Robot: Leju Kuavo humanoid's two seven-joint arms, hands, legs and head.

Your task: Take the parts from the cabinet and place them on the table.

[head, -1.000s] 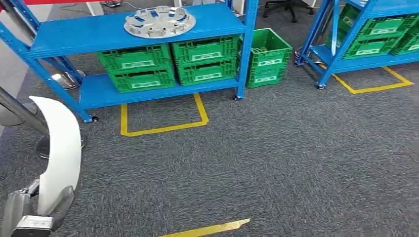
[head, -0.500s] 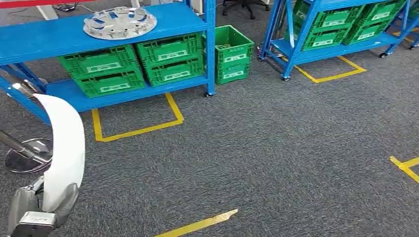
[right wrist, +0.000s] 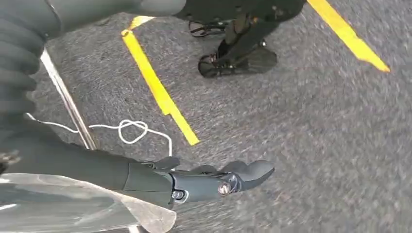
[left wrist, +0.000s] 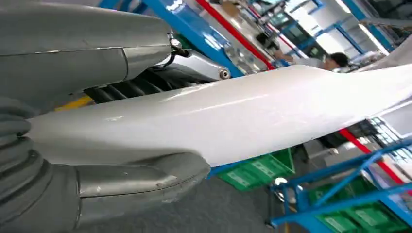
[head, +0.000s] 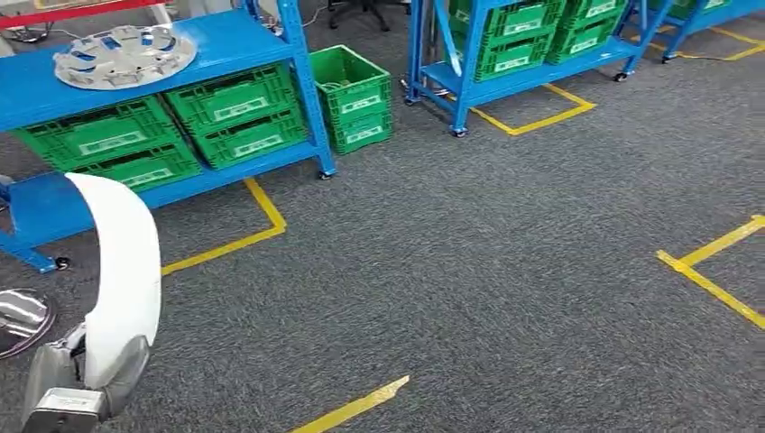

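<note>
My left hand (head: 77, 383) grips the lower end of a long, curved white panel (head: 122, 271) at the lower left of the head view; the panel arches upward from the hand. In the left wrist view the same white panel (left wrist: 243, 116) runs between the thumb and the fingers (left wrist: 141, 182). My right hand (right wrist: 209, 182) hangs over the grey carpet with its fingers stretched out and nothing in them. A silver wheel cover (head: 124, 56) lies on top of the blue cabinet shelf (head: 225, 41) at the upper left.
Green crates (head: 235, 113) fill the cabinet's lower shelf, and one more green crate (head: 354, 95) stands on the floor beside it. A second blue rack (head: 523, 77) with green crates stands further right. Yellow tape lines (head: 713, 280) mark the carpet. A chrome disc (head: 20, 317) lies at the left edge.
The camera has swung to the right, so the cabinet and crates have slid left in the picture and more yellow tape shows at right. The white panel stays in my left hand.
</note>
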